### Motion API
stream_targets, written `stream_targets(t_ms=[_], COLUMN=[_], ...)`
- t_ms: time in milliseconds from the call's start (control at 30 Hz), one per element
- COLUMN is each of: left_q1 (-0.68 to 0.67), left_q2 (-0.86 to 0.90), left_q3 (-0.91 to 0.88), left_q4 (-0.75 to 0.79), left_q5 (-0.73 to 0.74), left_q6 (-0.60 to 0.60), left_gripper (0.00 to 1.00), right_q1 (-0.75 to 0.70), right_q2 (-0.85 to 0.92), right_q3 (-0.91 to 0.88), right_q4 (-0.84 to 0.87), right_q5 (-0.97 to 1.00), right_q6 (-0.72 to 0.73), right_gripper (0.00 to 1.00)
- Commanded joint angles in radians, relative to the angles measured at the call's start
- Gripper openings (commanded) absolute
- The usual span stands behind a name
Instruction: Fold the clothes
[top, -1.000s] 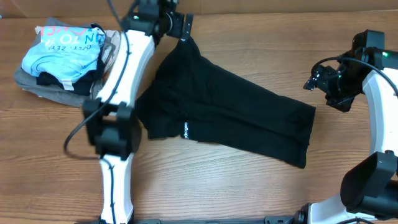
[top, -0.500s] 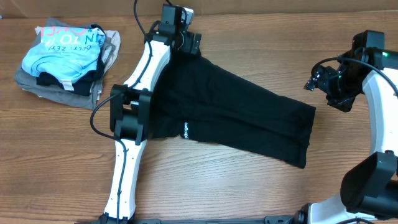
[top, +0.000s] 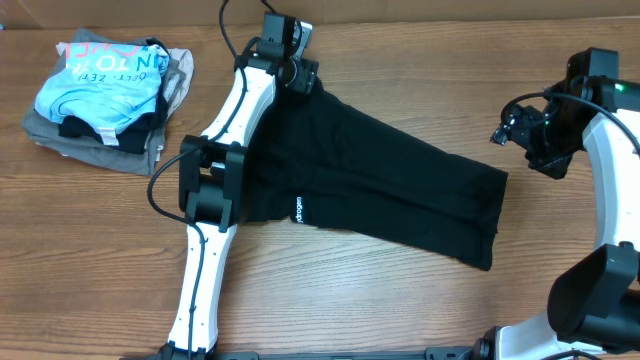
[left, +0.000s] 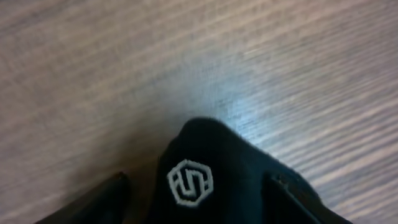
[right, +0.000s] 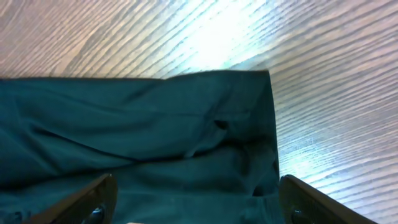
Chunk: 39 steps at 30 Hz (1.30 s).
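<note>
The black garment lies spread across the middle of the table, with a small white label near its front left edge. My left gripper is at the garment's far corner. In the left wrist view its fingers stand wide apart, open, either side of a black cloth tip with a white hexagon logo. My right gripper is open, above the table just right of the garment's right end. The right wrist view shows that hem below the spread fingers.
A pile of other clothes sits at the far left: a light blue printed shirt on grey folded garments. The wooden table shows in front of the garment. My left arm stretches over the garment's left edge.
My left arm has dropped lower and its gripper has shifted slightly right and down. The garment's far corner, drawn up to a narrow peak before, sits lower now. The right arm has not moved.
</note>
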Motion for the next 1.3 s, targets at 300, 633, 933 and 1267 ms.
stream_targets(t_ms=[300, 633, 933, 1267], left_q1=[0.030, 0.050, 0.041, 0.041], left_q2=[-0.064, -0.257, -0.263, -0.263], left_q3=[0.041, 0.041, 0.040, 0.040], left_q4=[-0.229, -0.389, -0.423, -0.417], left_q5=[-0.006, -0.009, -0.041, -0.042], left_q6=[-0.057, -0.111, -0.111, -0.110], left_gripper=[0.04, 0.04, 0.04, 0.04], right_q1=[0.003, 0.063, 0.137, 0.137], right_q2=[-0.006, 0.081, 0.096, 0.099], right_q3=[-0.048, -0.120, -0.275, -0.425], right_q4=[0.113, 0.159, 0.353, 0.526], right_q5=[0.009, -0.018, -0.009, 0.043], right_q6=[-0.001, 0.026, 0.125, 0.195], right_gripper=[0.84, 0.68, 0.65, 0.65])
